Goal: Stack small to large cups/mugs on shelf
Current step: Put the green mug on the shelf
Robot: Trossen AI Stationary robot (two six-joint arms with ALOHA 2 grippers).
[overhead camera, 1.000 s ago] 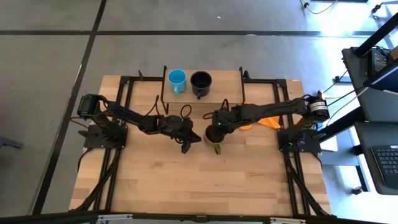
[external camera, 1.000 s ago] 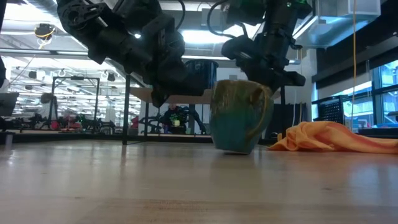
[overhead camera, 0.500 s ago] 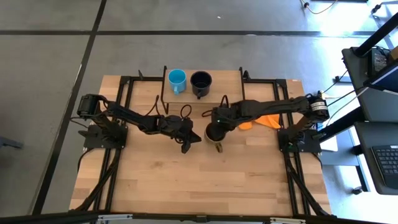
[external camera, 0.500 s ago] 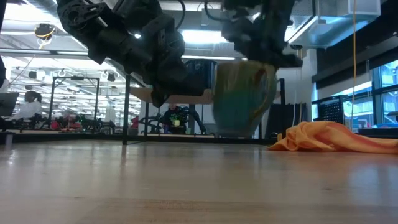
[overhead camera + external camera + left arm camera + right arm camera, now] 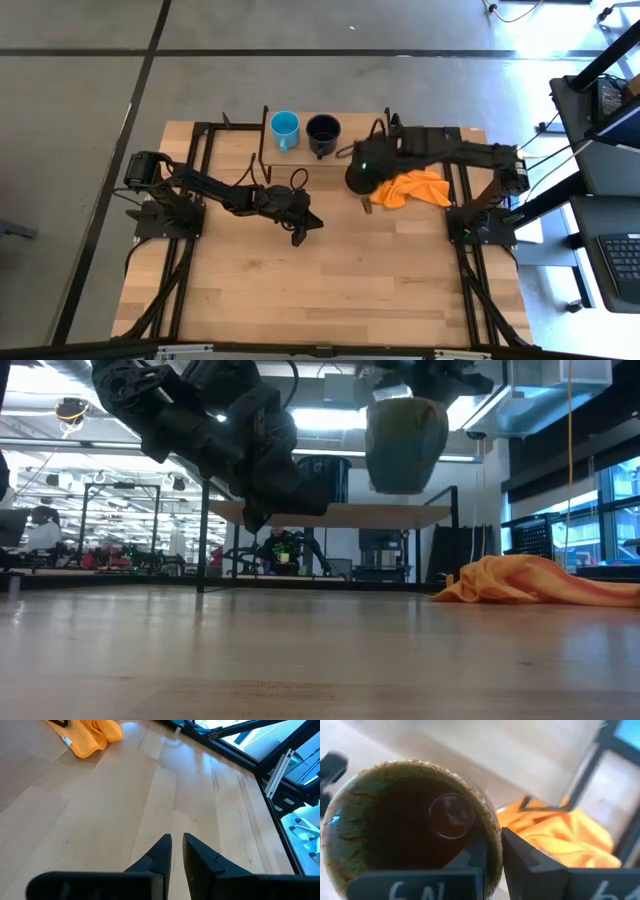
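The light-wood shelf point(image 5: 350, 150) stands at the table's far edge, with the light-blue mug point(image 5: 285, 128) and the black mug point(image 5: 323, 132) standing side by side on its left half. My right gripper point(image 5: 375, 172) is shut on the brown/olive mug point(image 5: 358, 180), which is in the air near the shelf's right part and above board height in the low view point(image 5: 405, 440). My left gripper point(image 5: 305, 225) is shut and empty, low over the table's middle. My right gripper holds the brown/olive mug by its rim wall point(image 5: 496, 837), one finger point(image 5: 470, 857) inside the dark hollow and one finger point(image 5: 530, 865) outside. The fingers come from above, pointing down. The mug hangs below them, mouth up and slightly tilted, lifted clear of the table.
A crumpled orange cloth point(image 5: 412, 188) lies on the table right of the lifted mug, also seen in the low view point(image 5: 530, 582). The right part of the shelf board point(image 5: 400, 513) is bare. Black frame rails run along the table's left and right sides.
My right gripper has risen and gone toward the table's far edge and slightly right, toward the shelf, still shut on the brown/olive mug. The mug stood on the table a second ago and is now lifted clear, above the height of the shelf board.
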